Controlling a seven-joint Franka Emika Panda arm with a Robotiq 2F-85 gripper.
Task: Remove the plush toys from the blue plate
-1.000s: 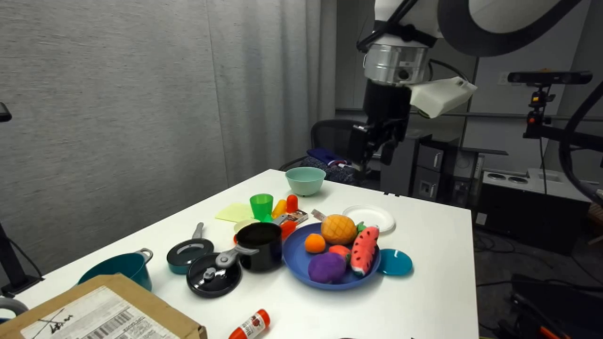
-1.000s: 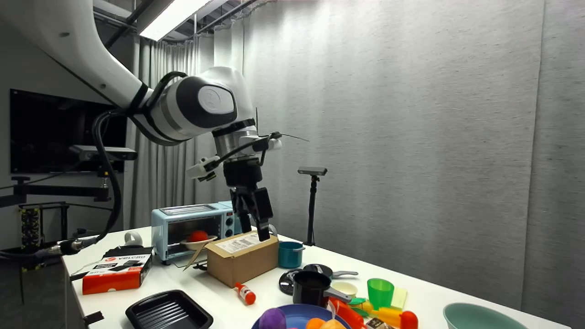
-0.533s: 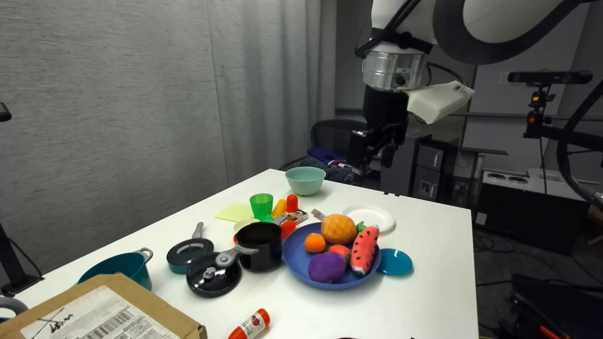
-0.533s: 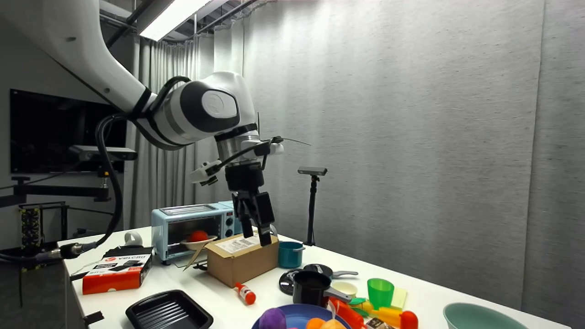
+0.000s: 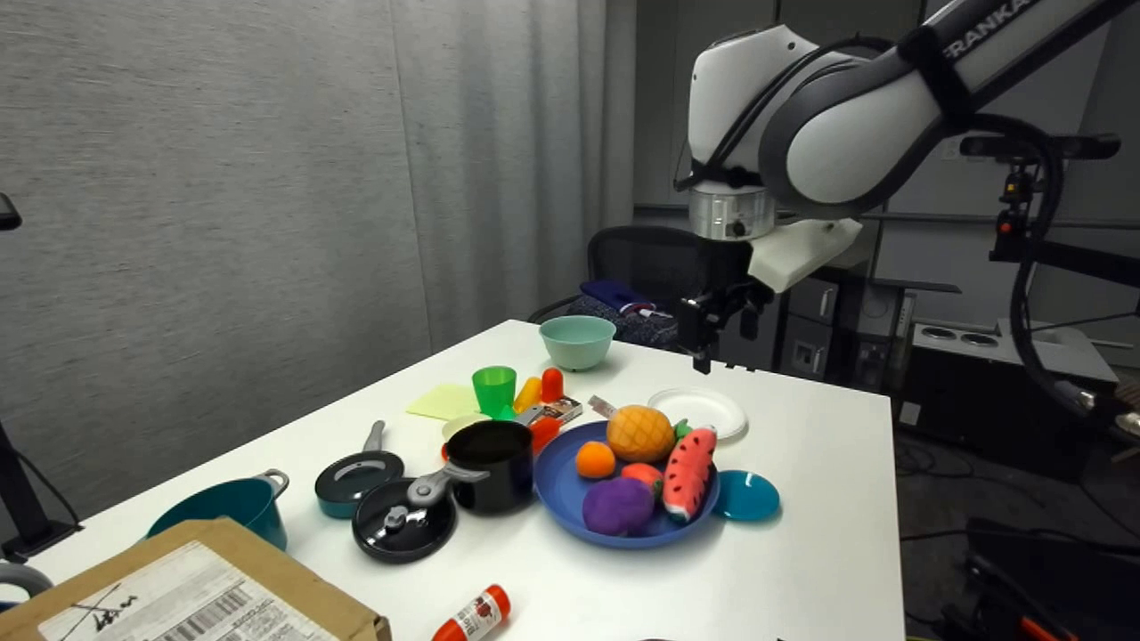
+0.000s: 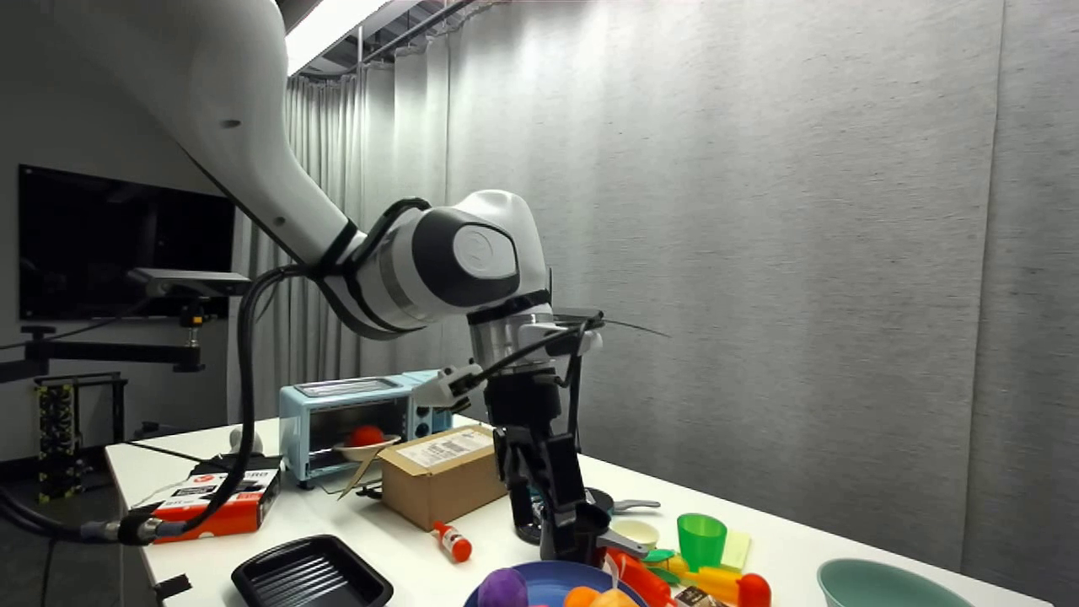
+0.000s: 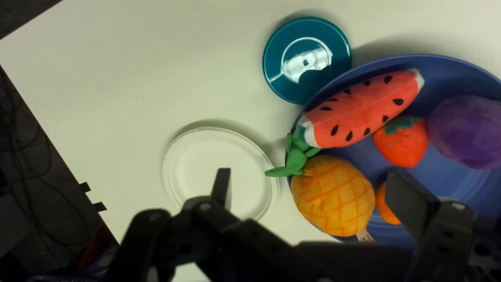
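Observation:
The blue plate (image 5: 563, 499) holds several plush toys. On it lie a yellow-orange pineapple (image 7: 332, 196) with green leaves, a watermelon slice (image 7: 364, 107), a red strawberry (image 7: 402, 141), a purple toy (image 7: 467, 131) and a small orange (image 5: 595, 459). My gripper (image 7: 311, 172) is open and in the air above the table, nothing between its fingers. In the wrist view the pineapple appears below the gap, while one finger (image 7: 411, 203) partly covers the orange. An exterior view has the gripper (image 5: 725, 349) behind the plate, over the table's far edge.
A white paper plate (image 7: 215, 172) and a teal lid (image 7: 307, 60) flank the blue plate. Close by stand a black pot (image 5: 492, 467), green cup (image 5: 494, 390) and teal bowl (image 5: 577, 343). A cardboard box (image 6: 442, 476), glue bottle (image 6: 453, 542) and black tray (image 6: 312, 573) lie farther off.
The arm has come down, and in an exterior view it has also shifted rightward, toward the blue plate. The gripper stays open, and the toys and plate have not moved.

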